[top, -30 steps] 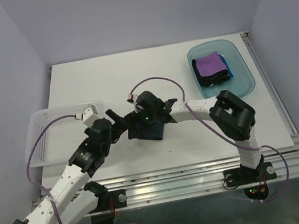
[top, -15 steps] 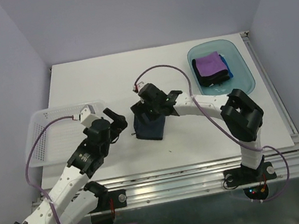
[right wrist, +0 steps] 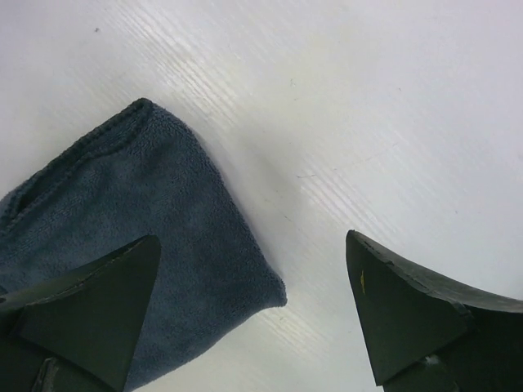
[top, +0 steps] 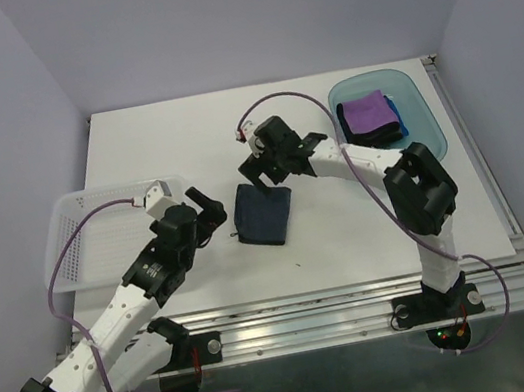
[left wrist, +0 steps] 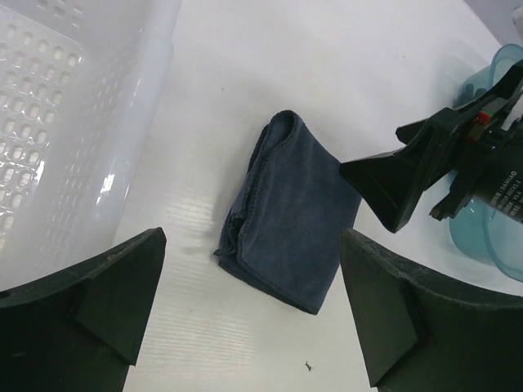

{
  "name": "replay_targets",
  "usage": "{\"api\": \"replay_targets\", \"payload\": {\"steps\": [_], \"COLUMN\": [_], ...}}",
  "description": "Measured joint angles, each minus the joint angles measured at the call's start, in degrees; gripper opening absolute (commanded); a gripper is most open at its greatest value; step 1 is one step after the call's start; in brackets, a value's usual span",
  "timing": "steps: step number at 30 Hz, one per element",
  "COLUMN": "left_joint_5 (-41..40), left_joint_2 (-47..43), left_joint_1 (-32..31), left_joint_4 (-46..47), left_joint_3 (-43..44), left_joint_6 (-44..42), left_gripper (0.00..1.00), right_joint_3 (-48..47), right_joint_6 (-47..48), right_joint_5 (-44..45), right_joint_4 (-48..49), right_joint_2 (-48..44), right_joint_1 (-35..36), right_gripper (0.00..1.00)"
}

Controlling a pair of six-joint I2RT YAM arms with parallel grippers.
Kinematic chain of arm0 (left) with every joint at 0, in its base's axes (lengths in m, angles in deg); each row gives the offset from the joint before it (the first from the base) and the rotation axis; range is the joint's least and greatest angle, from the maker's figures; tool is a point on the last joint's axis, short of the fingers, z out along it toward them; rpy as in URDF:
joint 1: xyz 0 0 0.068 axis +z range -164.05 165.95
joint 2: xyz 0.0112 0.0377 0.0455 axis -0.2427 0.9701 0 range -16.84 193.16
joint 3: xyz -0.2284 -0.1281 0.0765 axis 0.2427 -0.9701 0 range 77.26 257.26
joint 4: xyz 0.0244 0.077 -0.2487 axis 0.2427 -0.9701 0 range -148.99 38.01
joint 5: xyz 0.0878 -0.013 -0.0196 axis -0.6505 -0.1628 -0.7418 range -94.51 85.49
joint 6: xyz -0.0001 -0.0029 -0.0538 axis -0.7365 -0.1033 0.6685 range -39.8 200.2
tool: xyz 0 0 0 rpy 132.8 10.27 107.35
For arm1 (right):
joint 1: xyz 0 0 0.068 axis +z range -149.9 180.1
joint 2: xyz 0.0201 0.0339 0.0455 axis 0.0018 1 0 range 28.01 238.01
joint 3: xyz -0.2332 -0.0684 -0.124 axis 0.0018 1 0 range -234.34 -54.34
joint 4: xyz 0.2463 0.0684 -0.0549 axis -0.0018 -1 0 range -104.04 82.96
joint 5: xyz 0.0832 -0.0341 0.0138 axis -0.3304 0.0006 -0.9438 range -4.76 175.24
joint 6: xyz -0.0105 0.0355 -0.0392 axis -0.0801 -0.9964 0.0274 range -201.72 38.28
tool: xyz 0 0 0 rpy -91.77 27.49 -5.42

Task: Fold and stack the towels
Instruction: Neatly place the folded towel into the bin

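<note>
my right jaws — spread, now lifted off the navy towel (top: 264,214) | it lies folded on the counter (top: 161,143) | my left jaws — spread, empty, just left of it

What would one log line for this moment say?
navy towel: folded, lying flat | left gripper: open, beside it | right gripper: open, at its far edge | purple towel: atop stack in tray
</note>
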Motion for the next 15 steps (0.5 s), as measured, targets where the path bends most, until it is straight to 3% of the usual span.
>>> {"api": "replay_targets", "payload": {"steps": [5,10,15], "left_joint_5": [-0.02,-0.09,-0.09], "left_joint_2": [0.0,-0.09,-0.7], "left_joint_1": [0.0,0.0,0.0], "left_joint_4": [0.0,-0.09,-0.28], "left_joint_3": [0.0,0.0,0.0], "left_joint_6": [0.0,0.04,0.09], "left_gripper": [0.99,0.99,0.99], "right_joint_3": [-3.06,-6.82,-8.74], "right_joint_6": [2.97,5.05,5.55], "right_joint_5": [-3.1,-3.74,-4.33], "right_joint_4": [-0.48,-2.14,-2.71], "right_joint_2": [4.48,9.55,12.0], "right_joint_1": [-0.26,-0.31,-0.7], "right_gripper": [0.96,0.85,0.84]}}
